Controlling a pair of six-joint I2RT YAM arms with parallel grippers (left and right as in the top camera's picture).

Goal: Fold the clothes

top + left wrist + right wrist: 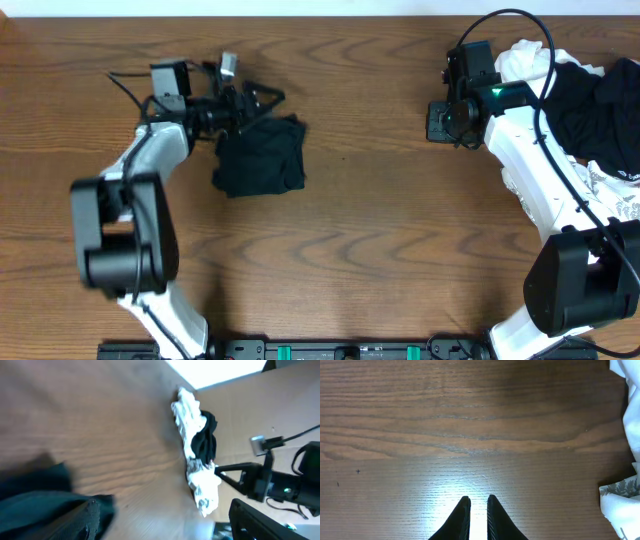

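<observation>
Wood-grain desk (380,230) fills the view, with work at both ends.

At the left, one black garment (260,155) lies in a compact, roughly square bundle. It looks folded and set down, so I judge that piece done or nearly so. The left tool (262,98) hovers just beside its far edge. Its jaws appear spread and pinch nothing, though the left wrist view is blurred, so this is less than certain.

The middle of the desk is bare wood.

The right tool (478,497) hangs over bare desk near the pile (560,75), its jaws pressed almost together with nothing between them.

At the far right the pile lies crumpled and unfolded. It holds a white piece (520,58), black cloth (585,110) and a leaf-print piece (622,195), all touching and overlapping.

Count: one garment folded; at least three left in the pile. Whether the black cloth is one garment or two cannot be told. By my judgement most of the task remains.
</observation>
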